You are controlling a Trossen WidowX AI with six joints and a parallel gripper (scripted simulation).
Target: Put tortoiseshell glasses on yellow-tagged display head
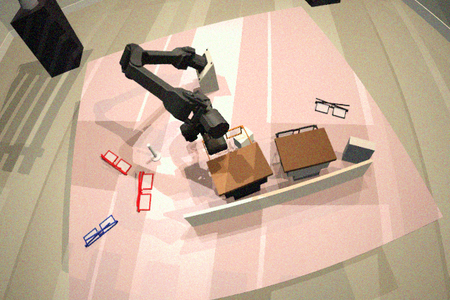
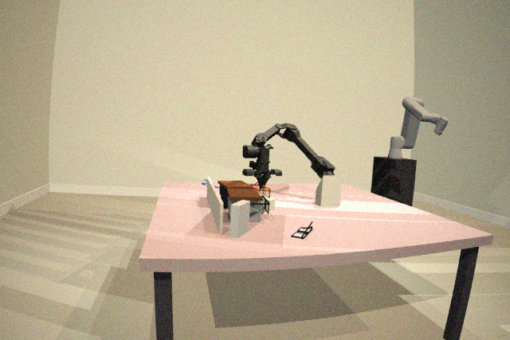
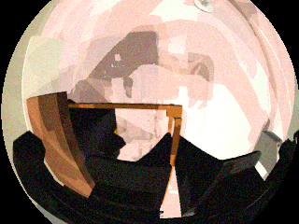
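Observation:
The tortoiseshell glasses (image 1: pixel 247 134) (image 2: pixel 270 193) (image 3: pixel 126 106) are held in the air by their front, temples reaching toward the black display head (image 1: pixel 250 187) (image 3: pixel 93 133). My gripper (image 2: pixel 262 186) (image 3: pixel 171 136) is shut on them; its tips are hidden in the top view. A speck of yellow tag (image 3: pixel 116 132) shows at the black head in the wrist view. In the top view the temple ends are at the front edge of its brown top (image 1: pixel 240 171). Whether they pass the ears is hidden. The other head (image 1: pixel 309 172), grey, wears black glasses (image 1: pixel 278 133) under its own brown top (image 1: pixel 305 150).
A white block (image 1: pixel 244 138) stands before the black head. A long low wall (image 1: pixel 280 193) runs behind both heads, with a grey block (image 1: pixel 358 151) at its right end. A small peg stand (image 1: pixel 152 153), two red glasses, blue glasses (image 1: pixel 100 232) and folded black glasses (image 1: pixel 331 105) surround them.

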